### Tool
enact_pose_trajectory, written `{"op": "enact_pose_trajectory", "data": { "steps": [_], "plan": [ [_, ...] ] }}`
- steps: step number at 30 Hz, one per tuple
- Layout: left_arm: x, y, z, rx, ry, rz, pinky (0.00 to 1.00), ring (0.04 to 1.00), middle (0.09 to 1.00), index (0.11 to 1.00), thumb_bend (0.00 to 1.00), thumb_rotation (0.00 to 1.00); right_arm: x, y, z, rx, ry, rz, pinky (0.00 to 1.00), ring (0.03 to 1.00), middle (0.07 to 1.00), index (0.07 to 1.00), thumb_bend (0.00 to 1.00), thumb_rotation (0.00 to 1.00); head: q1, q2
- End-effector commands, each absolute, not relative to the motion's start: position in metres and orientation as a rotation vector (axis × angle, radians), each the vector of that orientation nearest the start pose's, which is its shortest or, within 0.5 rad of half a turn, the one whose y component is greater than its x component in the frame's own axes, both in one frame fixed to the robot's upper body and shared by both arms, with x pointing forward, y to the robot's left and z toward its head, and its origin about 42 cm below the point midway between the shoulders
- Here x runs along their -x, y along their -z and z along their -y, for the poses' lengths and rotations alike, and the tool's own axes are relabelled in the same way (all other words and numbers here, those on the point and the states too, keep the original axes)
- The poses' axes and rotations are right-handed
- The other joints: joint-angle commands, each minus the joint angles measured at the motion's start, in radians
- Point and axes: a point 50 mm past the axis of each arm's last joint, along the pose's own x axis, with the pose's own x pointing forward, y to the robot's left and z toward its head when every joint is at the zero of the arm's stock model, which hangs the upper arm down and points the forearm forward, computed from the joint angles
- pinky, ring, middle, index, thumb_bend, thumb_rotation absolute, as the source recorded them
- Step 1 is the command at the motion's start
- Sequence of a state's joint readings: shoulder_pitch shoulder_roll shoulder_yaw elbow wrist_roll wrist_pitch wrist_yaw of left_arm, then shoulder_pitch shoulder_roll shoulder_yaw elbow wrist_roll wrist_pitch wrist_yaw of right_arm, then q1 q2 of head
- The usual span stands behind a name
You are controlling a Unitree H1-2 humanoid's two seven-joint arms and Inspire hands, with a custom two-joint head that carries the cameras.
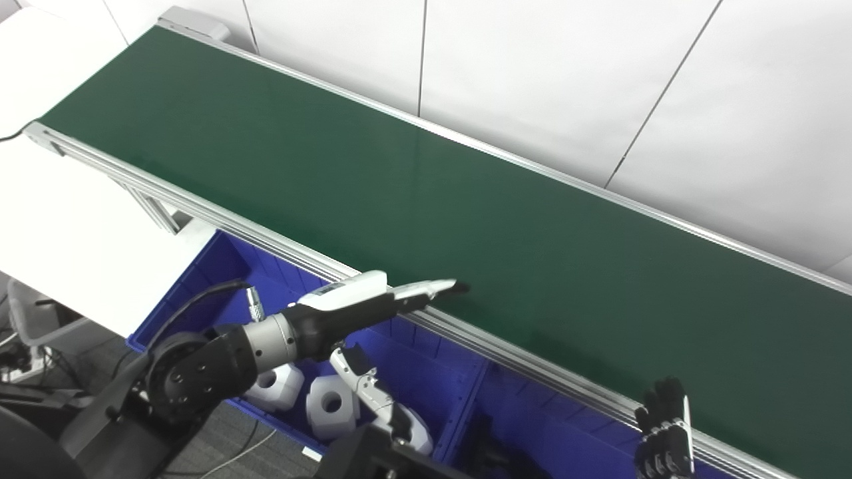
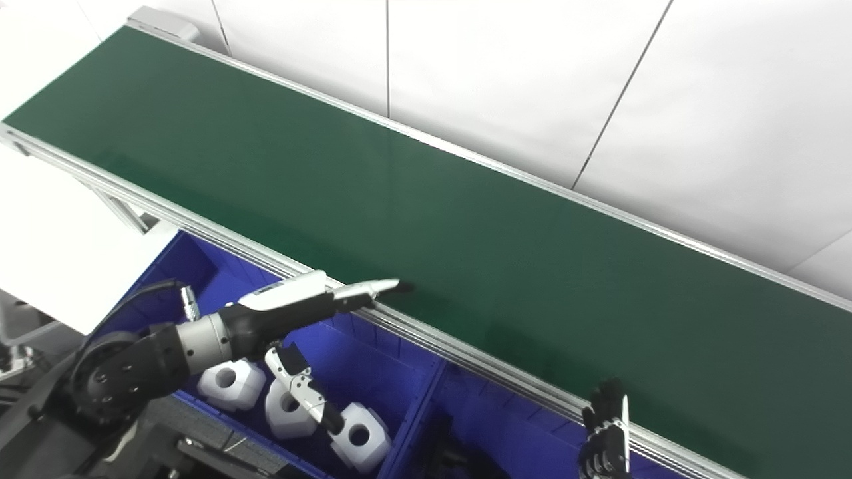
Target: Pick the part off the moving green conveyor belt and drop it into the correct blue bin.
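The green conveyor belt (image 1: 426,199) runs from top left to bottom right and carries no part in view. My left hand (image 1: 363,313) is open and empty, fingers stretched flat over the belt's near rail, thumb hanging down over the left blue bin (image 1: 200,279). That bin holds three white blocks with round holes (image 1: 331,406). My right hand (image 1: 662,442) is at the bottom edge by the near rail, fingers pointing up and close together, holding nothing. It also shows in the right eye view (image 2: 606,442).
A second blue bin (image 1: 532,426) sits to the right of the first, below the rail, with a dark object inside. The aluminium rail (image 1: 506,352) edges the belt. White table (image 1: 66,233) at left, white wall panels behind.
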State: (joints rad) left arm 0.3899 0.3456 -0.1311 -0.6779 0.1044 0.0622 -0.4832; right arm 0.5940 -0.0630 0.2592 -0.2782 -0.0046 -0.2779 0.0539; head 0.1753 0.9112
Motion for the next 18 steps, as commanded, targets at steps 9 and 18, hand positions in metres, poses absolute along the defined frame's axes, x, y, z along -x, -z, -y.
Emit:
{"op": "enact_pose_trajectory", "data": {
  "steps": [9,18],
  "plan": [
    [-0.126,-0.174,-0.218,-0.049,0.345,0.123,0.98,1.000,1.000,1.000,1.00,0.85,-0.082,-0.097,0.116,-0.068,-0.137,0.007,1.00,0.979,0.985,1.000,0.78,0.93,-0.435,0.013],
    [-0.131,-0.136,-0.223,0.034,0.232,0.112,1.00,1.000,1.000,1.000,1.00,0.95,-0.096,-0.101,0.067,-0.071,-0.096,0.002,1.00,0.987,0.996,1.000,0.76,0.97,-0.694,0.017]
  ]
}}
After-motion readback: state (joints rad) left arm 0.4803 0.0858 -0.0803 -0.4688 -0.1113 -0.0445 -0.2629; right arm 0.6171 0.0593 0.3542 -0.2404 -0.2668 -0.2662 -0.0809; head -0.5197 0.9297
